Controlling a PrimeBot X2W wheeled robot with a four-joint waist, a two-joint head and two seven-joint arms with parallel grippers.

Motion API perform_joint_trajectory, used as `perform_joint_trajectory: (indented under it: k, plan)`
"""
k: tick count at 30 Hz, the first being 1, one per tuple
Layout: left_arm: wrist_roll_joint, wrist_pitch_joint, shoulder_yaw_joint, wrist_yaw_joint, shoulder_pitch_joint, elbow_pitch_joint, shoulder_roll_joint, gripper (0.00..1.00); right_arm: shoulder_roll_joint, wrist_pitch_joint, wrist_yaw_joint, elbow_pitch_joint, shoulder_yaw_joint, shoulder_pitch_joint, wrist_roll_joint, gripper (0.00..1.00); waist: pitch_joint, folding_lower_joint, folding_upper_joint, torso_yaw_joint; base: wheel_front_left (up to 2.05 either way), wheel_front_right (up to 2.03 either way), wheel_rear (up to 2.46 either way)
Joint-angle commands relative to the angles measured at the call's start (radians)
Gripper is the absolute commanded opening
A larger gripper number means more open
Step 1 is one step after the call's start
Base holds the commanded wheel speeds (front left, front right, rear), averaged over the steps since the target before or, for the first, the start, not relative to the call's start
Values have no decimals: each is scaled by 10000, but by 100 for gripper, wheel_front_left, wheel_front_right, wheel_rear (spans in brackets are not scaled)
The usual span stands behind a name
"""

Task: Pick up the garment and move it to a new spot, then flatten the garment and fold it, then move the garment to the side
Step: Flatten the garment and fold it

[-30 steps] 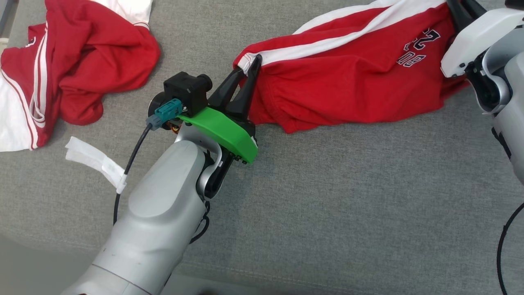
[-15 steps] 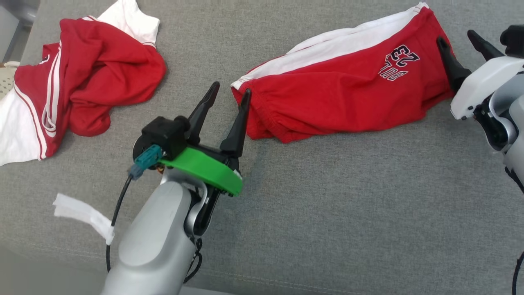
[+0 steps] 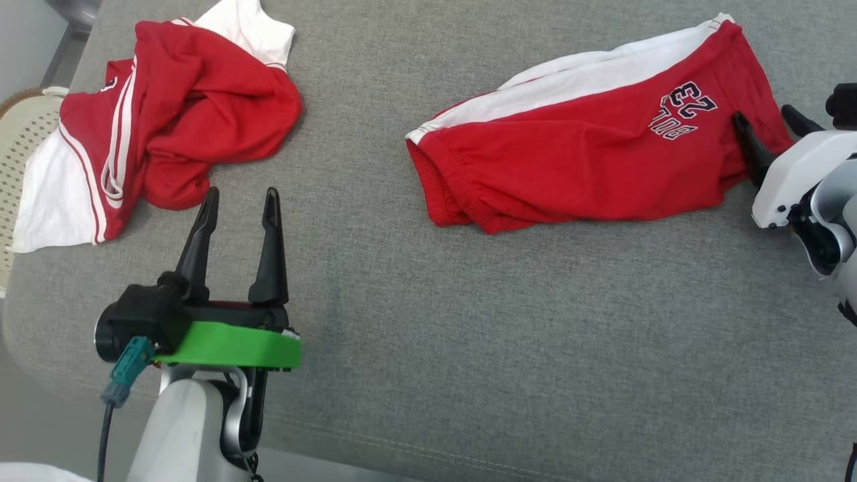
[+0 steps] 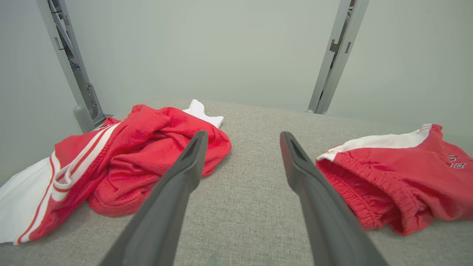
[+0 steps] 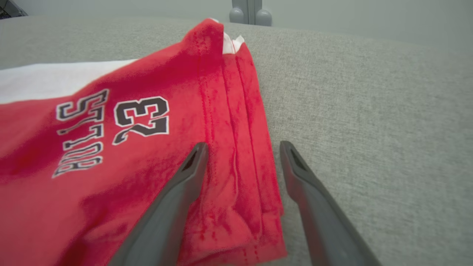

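Observation:
The garment, red shorts (image 3: 589,167) with a white side stripe and a "Bulls 23" print, lies folded in half on the grey padded table at the right. My left gripper (image 3: 241,197) stands open and empty at the lower left, well apart from the waistband end (image 4: 399,177); its wrist view looks along the table between its own open left gripper (image 4: 242,136) fingers. My right gripper (image 3: 763,115) is open at the shorts' leg hem. In the right wrist view the open right gripper (image 5: 242,146) straddles that hem (image 5: 240,177), one finger above the cloth and one above the table.
A second crumpled red and white garment (image 3: 181,120) lies at the far left, also in the left wrist view (image 4: 147,159). A pale woven basket (image 3: 20,134) sits past the table's left edge. Grey frame posts (image 4: 334,55) stand behind the table.
Both grippers opened and let go of the shorts, which now lie spread on the table. My left gripper drew back to the lower left. The head camera shifted.

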Motion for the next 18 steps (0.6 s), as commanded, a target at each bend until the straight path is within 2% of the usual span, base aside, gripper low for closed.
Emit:
perform_joint_trajectory:
  k: [1, 3, 4, 5, 11, 18]
  plan:
    - [122, -5, 183, 17, 293, -141, -41, 100, 11, 15, -14, 113, 41, 103, 67, 100, 28, 0, 0, 81, 0, 0, 0]
    - [262, -5, 457, -28, 590, -330, -62, 100, 70, 71, -14, 210, 122, 161, 137, 100, 9, 0, 0, 145, 0, 0, 0]
    - [340, -5, 564, -39, 715, -411, -79, 100, 100, 104, -14, 244, 160, 201, 168, 42, -9, 0, 0, 169, 0, 0, 0]
    - [405, -7, 661, -33, 800, -487, -95, 100, 121, 141, -13, 264, 190, 244, 201, 0, -28, 0, 0, 184, 0, 0, 0]
    - [595, -7, 711, 121, 1211, -727, -123, 100, 199, -277, -14, 83, 96, 456, 720, 0, -296, 0, 0, 115, 0, 0, 0]
    - [804, -5, 755, 165, 1544, -700, -119, 100, -58, -996, -16, -394, -89, 1323, 1356, 0, -970, 0, 0, -403, 0, 0, 0]
